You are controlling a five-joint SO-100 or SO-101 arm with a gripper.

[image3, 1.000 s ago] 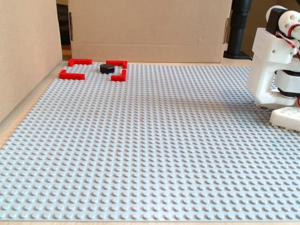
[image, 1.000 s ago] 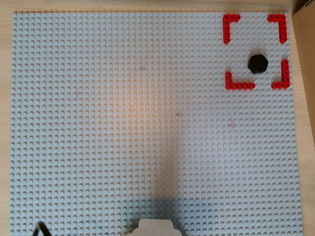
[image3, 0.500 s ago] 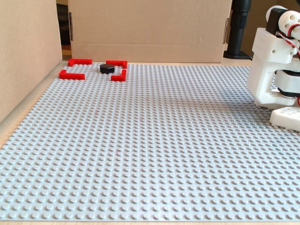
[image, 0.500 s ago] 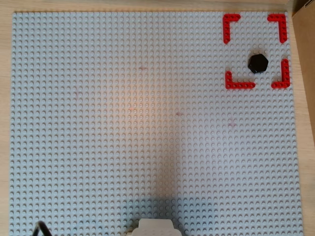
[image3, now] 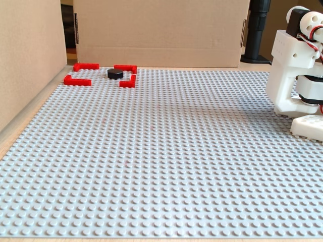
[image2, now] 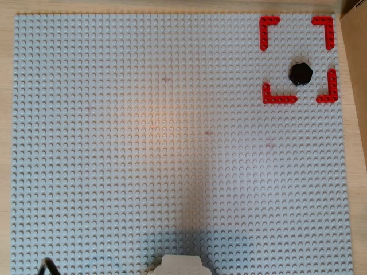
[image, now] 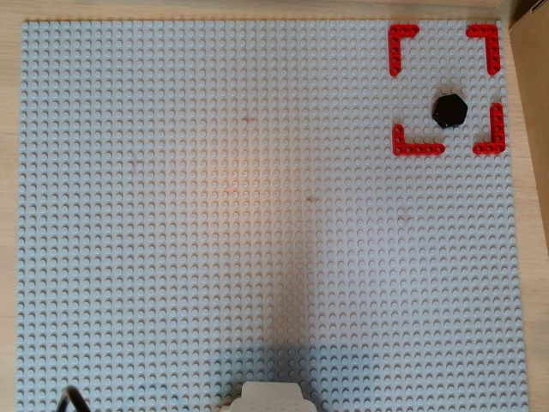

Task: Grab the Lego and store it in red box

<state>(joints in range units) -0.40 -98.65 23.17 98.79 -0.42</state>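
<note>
The Lego, a small glossy black hexagonal piece, lies inside the red box at the top right of the grey baseplate in both overhead views. It sits in the box's lower right part, near the gap between the two lower corner pieces. In the fixed view the Lego sits within the red corner pieces at the far left. Only the white arm base and lower links show, at the right edge. The gripper is out of view in all frames.
The grey studded baseplate fills the table. A white part of the arm base shows at the bottom edge, with a black cable to its left. Cardboard walls stand behind and at the left of the plate.
</note>
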